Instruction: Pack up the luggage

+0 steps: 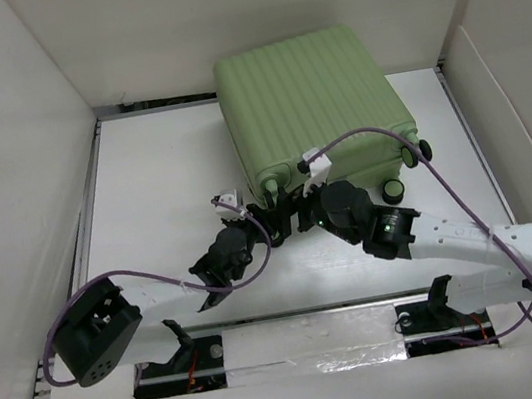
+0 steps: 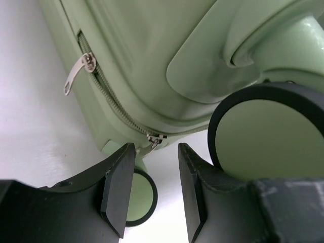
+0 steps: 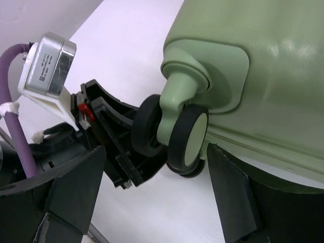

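Note:
The luggage (image 1: pixel 311 101), a light-green ribbed suitcase, lies closed and flat at the back middle of the table, its black wheels (image 1: pixel 393 189) facing the arms; its lining is hidden. My left gripper (image 1: pixel 271 217) is open at its near left corner. In the left wrist view the fingers (image 2: pixel 117 187) stand apart around nothing, with a zipper slider (image 2: pixel 155 140) on the luggage (image 2: pixel 152 55) just beyond their tips and a second silver pull (image 2: pixel 76 73) further up the zip. My right gripper (image 1: pixel 299 202) is wide open beside it, facing a double wheel (image 3: pixel 188 139) of the luggage (image 3: pixel 263 61).
White walls (image 1: pixel 15 148) enclose the table on the left, back and right. The two grippers sit close together; the left one (image 3: pixel 109 147) shows just left of the wheel in the right wrist view. Purple cables (image 1: pixel 377 133) loop over the luggage's near edge.

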Available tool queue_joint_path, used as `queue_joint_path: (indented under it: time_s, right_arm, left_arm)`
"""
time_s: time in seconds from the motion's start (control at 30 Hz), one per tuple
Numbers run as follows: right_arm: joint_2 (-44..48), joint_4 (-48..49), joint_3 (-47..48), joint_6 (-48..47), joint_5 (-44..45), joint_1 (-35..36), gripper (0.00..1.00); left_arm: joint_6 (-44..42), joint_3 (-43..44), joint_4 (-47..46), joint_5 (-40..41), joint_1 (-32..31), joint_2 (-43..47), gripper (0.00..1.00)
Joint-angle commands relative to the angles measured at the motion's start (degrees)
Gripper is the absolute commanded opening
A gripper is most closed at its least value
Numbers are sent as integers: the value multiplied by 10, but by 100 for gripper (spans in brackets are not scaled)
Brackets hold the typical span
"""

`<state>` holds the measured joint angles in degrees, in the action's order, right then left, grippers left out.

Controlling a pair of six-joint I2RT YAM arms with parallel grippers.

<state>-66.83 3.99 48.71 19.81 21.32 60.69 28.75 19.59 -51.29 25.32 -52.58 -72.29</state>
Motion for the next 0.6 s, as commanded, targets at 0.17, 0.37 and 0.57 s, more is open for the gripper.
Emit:
queue_joint_path:
  time_s: [0.17,0.37,0.57]
  right_arm:
    - [-48,13,54,-2,-30,-23,85]
    - [-83,10,68,12,-30,-34,82]
    - [-105,18,78,20,-10,-34,75]
  left_arm:
    - [-15,35,-50,-13,11,-31,34]
    - [-15,39,-50,0,16,-49,31]
    - [-15,37,-73,13,16,-73,22]
